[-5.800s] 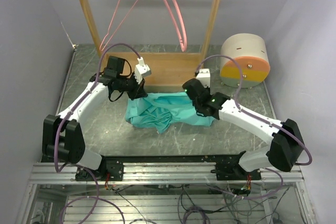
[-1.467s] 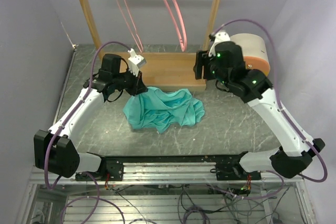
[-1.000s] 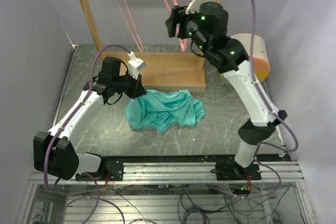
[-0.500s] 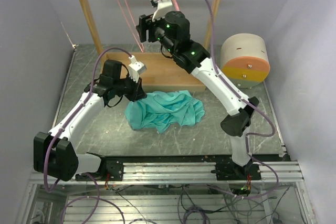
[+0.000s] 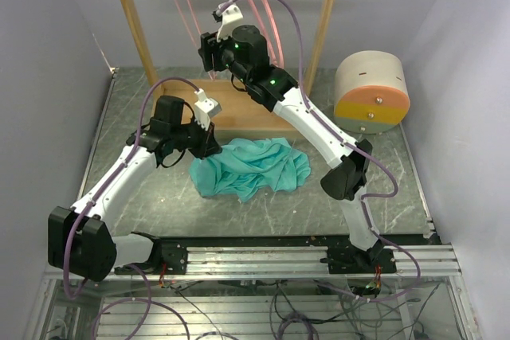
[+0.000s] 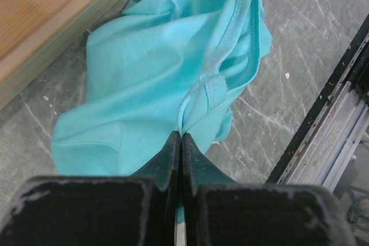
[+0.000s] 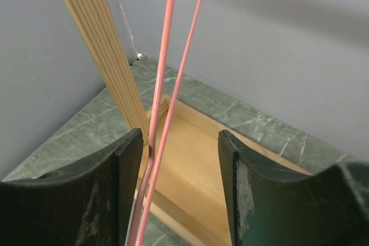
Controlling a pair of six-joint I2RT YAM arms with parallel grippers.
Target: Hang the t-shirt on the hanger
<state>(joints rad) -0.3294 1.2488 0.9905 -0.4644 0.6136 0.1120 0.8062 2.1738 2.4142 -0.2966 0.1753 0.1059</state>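
Observation:
The teal t-shirt (image 5: 253, 165) lies crumpled on the table in front of the wooden rack. My left gripper (image 5: 209, 142) is shut on its left edge; in the left wrist view the cloth (image 6: 155, 56) runs pinched between the closed fingertips of that gripper (image 6: 181, 137). A pink hanger (image 5: 188, 12) hangs from the rack's top bar at the left. My right gripper (image 5: 205, 50) is raised beside it and open. In the right wrist view the hanger's two thin wires (image 7: 166, 27) pass between the jaws of that gripper (image 7: 180, 142), close to the left finger (image 7: 124, 165).
A second pink hanger (image 5: 260, 7) hangs further right on the bar. The rack's base (image 5: 239, 107) and side posts (image 7: 98, 44) stand behind the shirt. A cream, yellow and orange cylinder (image 5: 370, 90) lies at the back right. Grey walls close in both sides.
My right arm has risen and swung left across the rack, from the right hanger to the left one, and its jaws have opened. The left arm holds the shirt almost still.

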